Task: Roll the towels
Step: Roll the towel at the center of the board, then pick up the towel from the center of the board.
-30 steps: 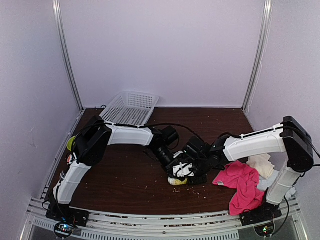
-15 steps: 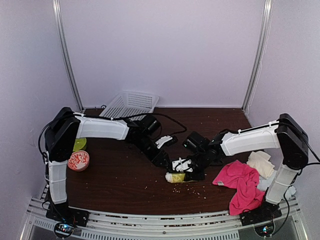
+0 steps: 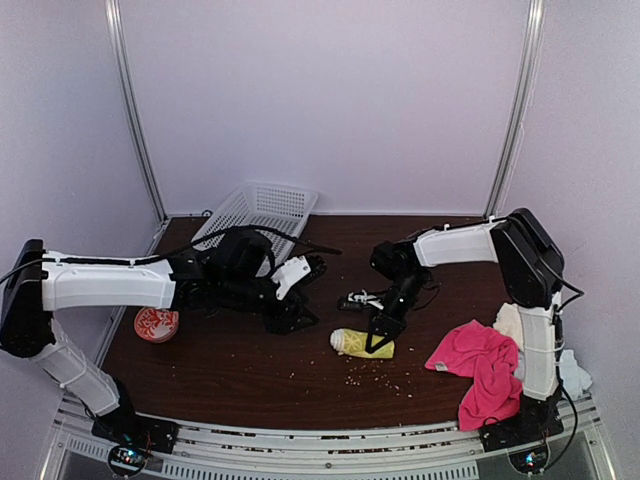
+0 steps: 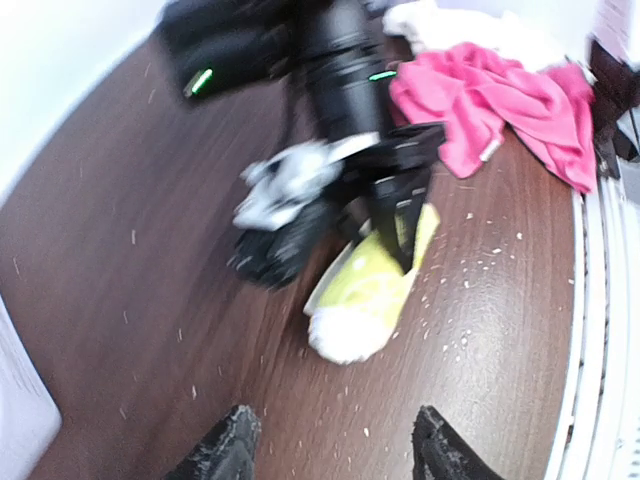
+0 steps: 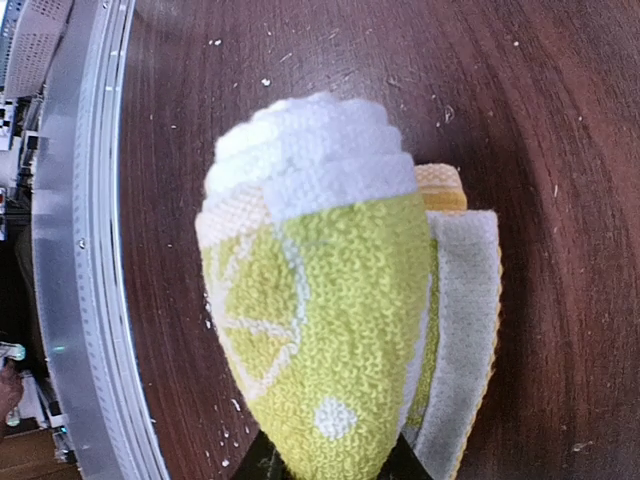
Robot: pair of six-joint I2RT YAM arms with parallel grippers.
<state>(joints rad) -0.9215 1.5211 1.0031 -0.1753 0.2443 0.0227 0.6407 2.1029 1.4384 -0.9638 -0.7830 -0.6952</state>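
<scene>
A lime-yellow towel (image 3: pixel 362 343) with a white pattern lies rolled on the dark table; the left wrist view shows this roll (image 4: pixel 372 295) too. My right gripper (image 3: pixel 385 325) is shut on its right end, and its wrist view is filled by the roll (image 5: pixel 320 320) held between the fingers (image 5: pixel 405 465). My left gripper (image 3: pixel 303 295) hangs open to the left of the roll, apart from it, with nothing between its fingertips (image 4: pixel 232 450). A hot-pink towel (image 3: pixel 480 365) lies crumpled at the right, with a cream towel (image 3: pixel 522 325) and a pale-blue one (image 3: pixel 575 372) beside it.
A white mesh basket (image 3: pixel 258 215) leans at the back left. A round red-patterned dish (image 3: pixel 155 323) sits near the left edge. White crumbs (image 3: pixel 372 375) dot the table around the roll. The metal rail (image 3: pixel 300 455) runs along the near edge.
My left gripper let go of the roll, opened and pulled back to the left. My right gripper closed on the roll's right end while its arm swung toward the back.
</scene>
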